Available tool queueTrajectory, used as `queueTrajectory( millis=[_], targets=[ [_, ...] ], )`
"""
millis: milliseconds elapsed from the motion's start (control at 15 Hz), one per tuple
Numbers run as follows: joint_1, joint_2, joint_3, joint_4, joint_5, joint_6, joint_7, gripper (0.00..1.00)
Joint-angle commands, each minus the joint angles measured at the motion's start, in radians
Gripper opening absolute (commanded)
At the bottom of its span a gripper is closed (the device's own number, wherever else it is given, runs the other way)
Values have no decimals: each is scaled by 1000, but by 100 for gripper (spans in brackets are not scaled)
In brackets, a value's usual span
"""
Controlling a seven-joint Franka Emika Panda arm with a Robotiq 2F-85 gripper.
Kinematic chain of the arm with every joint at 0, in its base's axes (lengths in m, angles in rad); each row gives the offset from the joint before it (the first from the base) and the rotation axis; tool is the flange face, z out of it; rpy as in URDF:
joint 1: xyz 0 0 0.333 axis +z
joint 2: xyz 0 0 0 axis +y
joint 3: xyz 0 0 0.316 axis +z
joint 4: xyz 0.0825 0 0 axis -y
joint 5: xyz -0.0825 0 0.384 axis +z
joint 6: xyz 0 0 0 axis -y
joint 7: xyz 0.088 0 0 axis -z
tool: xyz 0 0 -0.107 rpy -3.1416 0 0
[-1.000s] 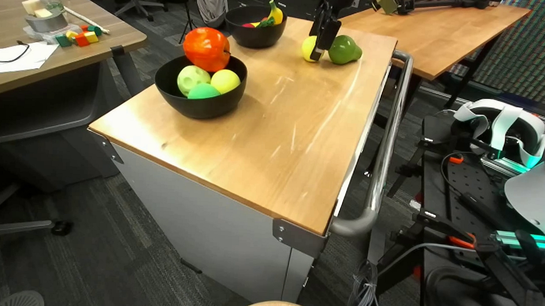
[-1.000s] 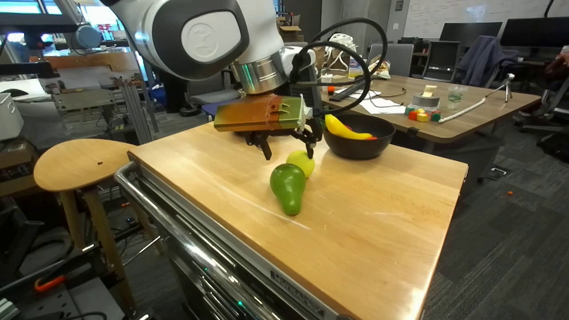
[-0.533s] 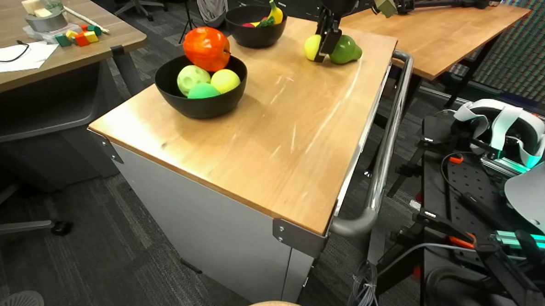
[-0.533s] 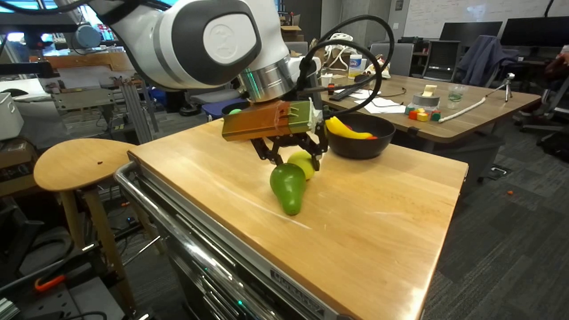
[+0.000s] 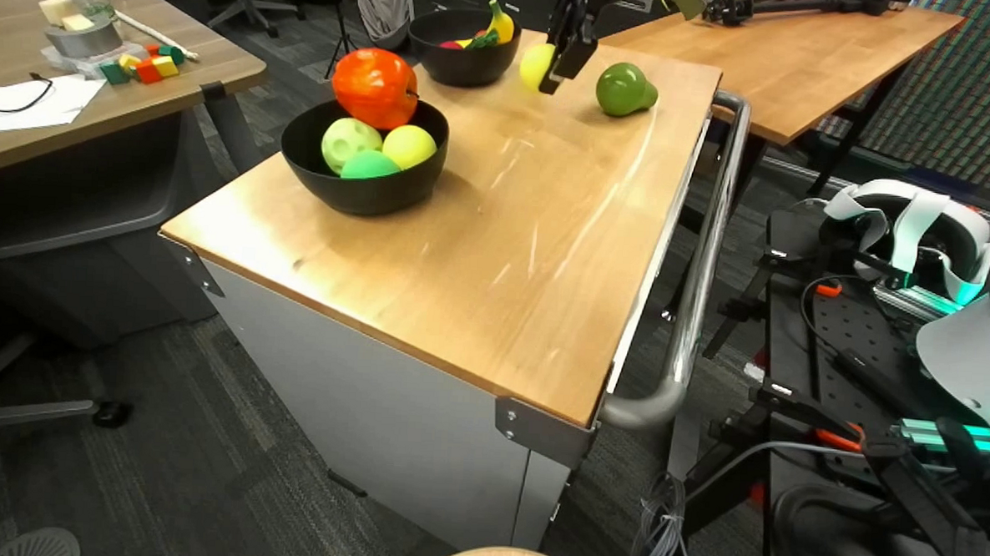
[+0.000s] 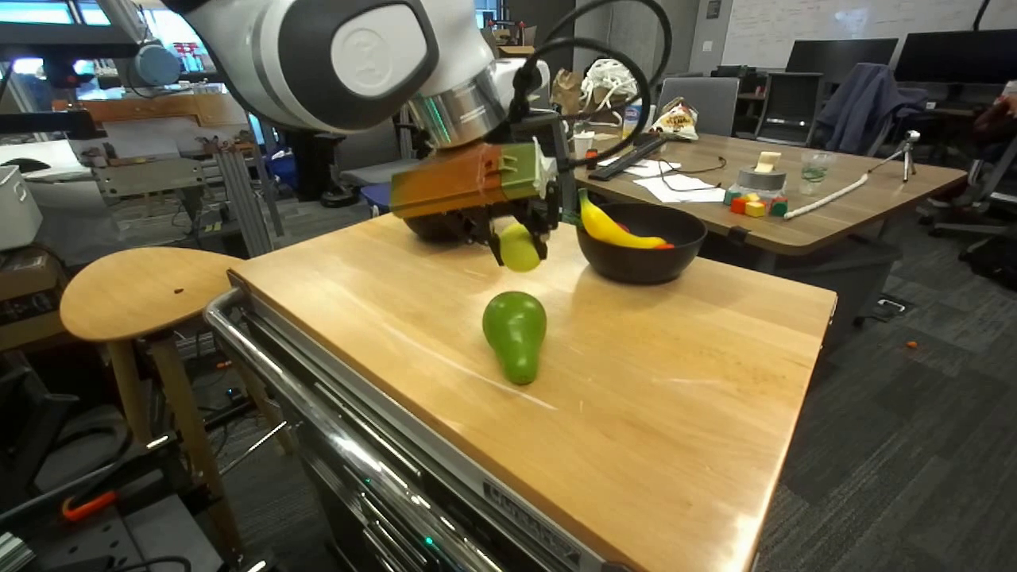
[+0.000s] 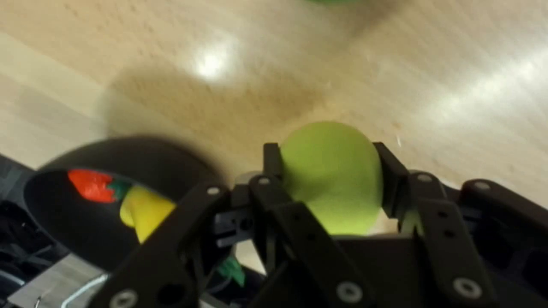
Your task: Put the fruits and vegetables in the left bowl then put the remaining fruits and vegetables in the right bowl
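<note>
one yellow-green ball (image 6: pixel 520 250) hangs in the hold of a black gripper (image 7: pixel 329 166), the jaws set against either side of it, clear of the wooden tabletop (image 6: pixel 675 429) below. the white robot arm (image 6: pixel 373 59) reaches in from above, and the ball hovers near the right bowl (image 6: pixel 639 268) but apart from it. inside that round, black bowl, a yellow banana (image 6: pixel 608 226) leans with one end above the rim, sharing the space with a red piece (image 7: pixel 89 185) and a leafy green piece (image 5: pixel 483 41). well apart stands the left bowl (image 5: pixel 365 199), also round and black, holding four visible pieces of toy-like produce: a large red-orange fruit (image 5: pixel 375 87) rising above the far rim, with a pale green ball (image 5: pixel 349 145), a yellow ball (image 5: pixel 410 147) and a bright green ball (image 5: pixel 369 166) gathered in front of it. a green pear-shaped fruit (image 6: pixel 515 334) lies on the tabletop, apart from the gripper, its narrow end turned away from both bowls. a metal handle (image 5: pixel 704 262) runs along one side of the tabletop. on a neighboring desk (image 5: pixel 224 67), colored blocks (image 5: pixel 146 71) sit close to a roll of gray tape (image 5: pixel 86 39), while a white headset (image 5: pixel 917 234) shows beyond the handle.
</note>
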Motion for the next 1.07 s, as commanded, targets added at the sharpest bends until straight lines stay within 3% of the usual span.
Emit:
queueTrajectory(
  millis=[0,133,200,400,600,1000],
  targets=[
    [9,-156,79,26,282,-28,-184,27],
    [35,-127,56,158,422,-33,-242,27],
    [24,-78,48,235,410,-25,-209,27],
    [-29,61,30,416,285,-44,-75,27],
    [-17,216,-48,579,95,-186,101,27],
    [-30,497,-30,889,30,-417,196,27]
  ],
)
